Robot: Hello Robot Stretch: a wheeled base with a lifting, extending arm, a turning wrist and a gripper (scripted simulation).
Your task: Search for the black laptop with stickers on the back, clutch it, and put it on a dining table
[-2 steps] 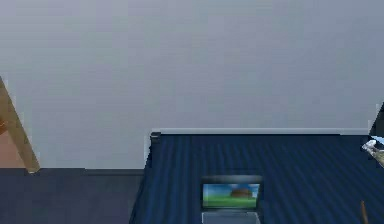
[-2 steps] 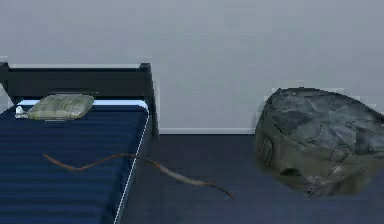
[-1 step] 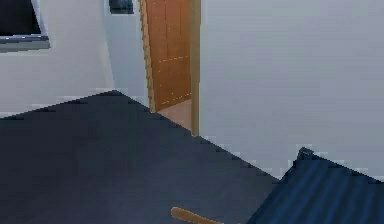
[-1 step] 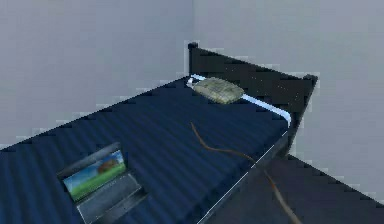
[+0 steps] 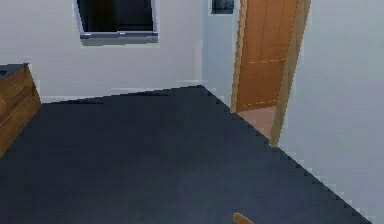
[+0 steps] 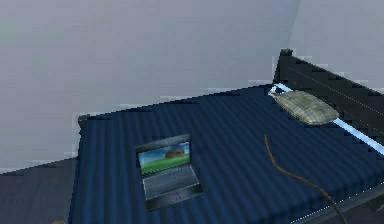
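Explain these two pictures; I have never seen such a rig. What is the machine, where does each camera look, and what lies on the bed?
The machine is a simulated Stretch robot: a wheeled base with one extending arm and a gripper. The forward view looks ahead and downward: dark floor, a window, a wooden door, wooden furniture at its left edge. The arm side view looks toward the arm's reaching side: a blue-covered bed. On it lie an open laptop, a pillow by the headboard, and a thin dark curved strip. The laptop's back is hidden.
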